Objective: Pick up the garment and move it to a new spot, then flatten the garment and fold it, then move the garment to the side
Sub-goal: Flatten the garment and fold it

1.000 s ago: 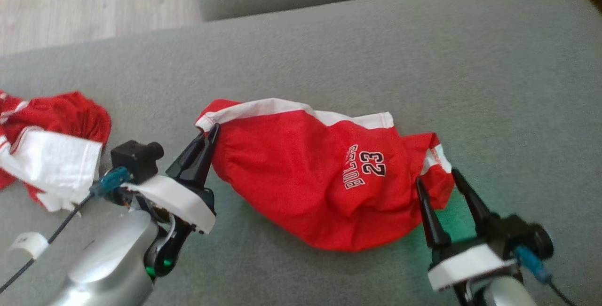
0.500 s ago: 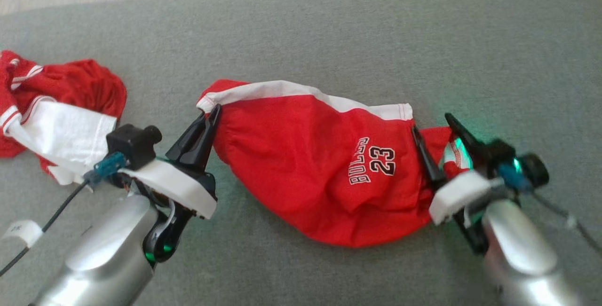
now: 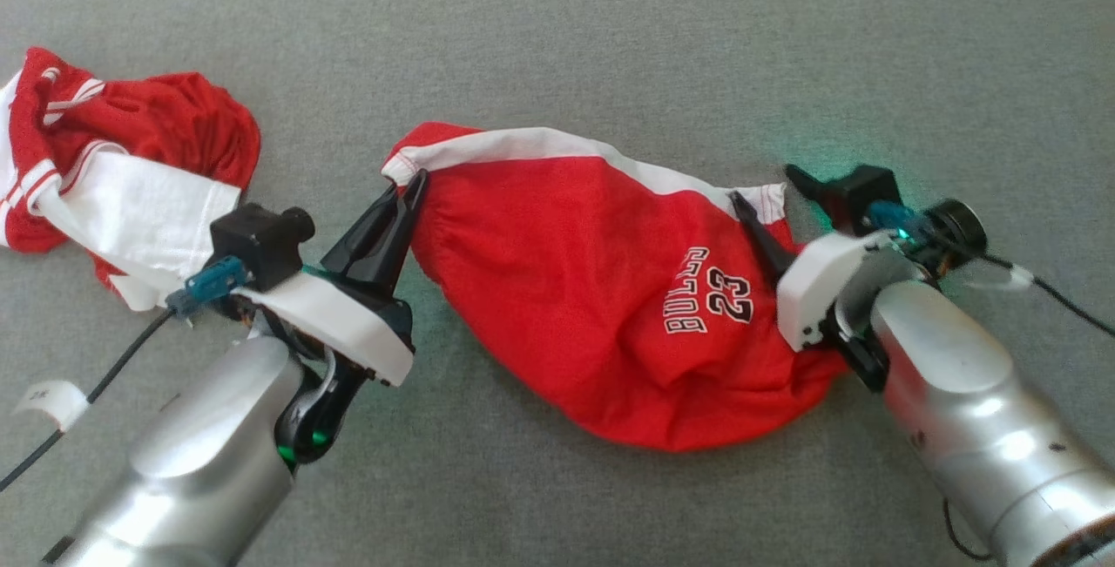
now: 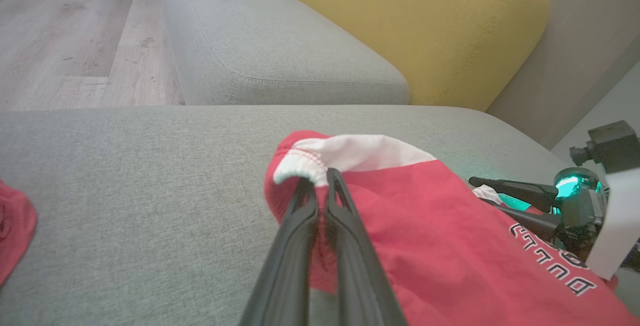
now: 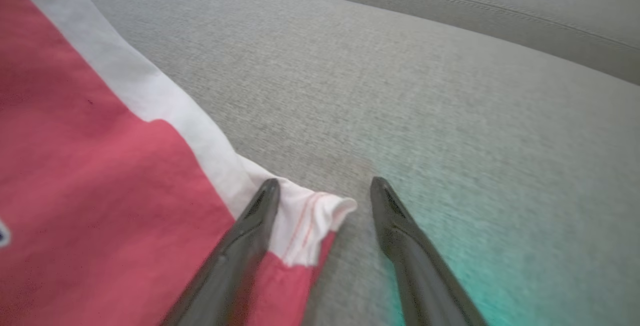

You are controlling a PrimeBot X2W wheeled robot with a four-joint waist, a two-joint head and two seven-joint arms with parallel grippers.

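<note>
On a grey sofa cushion [image 3: 610, 44], seen from the head camera, red shorts [image 3: 592, 288] with a white band and the print "BULLS 23" lie crumpled in a long lump across the middle. The left arm [image 3: 209, 445] reaches in from the lower left. The left jaws are clamped on the gathered, white-edged end of the shorts on that side. The right arm [image 3: 967, 410] comes in from the lower right, and the right jaws stand apart around the white corner at the opposite end. A second garment [image 3: 131, 158], also red and white, sits in a heap well apart at the far left.

From the left wrist, the two dark fingers [image 4: 295, 246] meet on a puckered white edge [image 4: 320, 160], pinching it. Beyond are a yellow cushion [image 4: 425, 30] and a wood floor [image 4: 75, 25].

From the right wrist, the fingers are spread. The white corner [image 5: 310, 216] lies between them, against one finger and clear of the other, so nothing is gripped.

The likely reason is that holding one end fixed lets the other arm take the far corner, so the cloth can be pulled taut and laid flat. Flattening looks barely begun.
</note>
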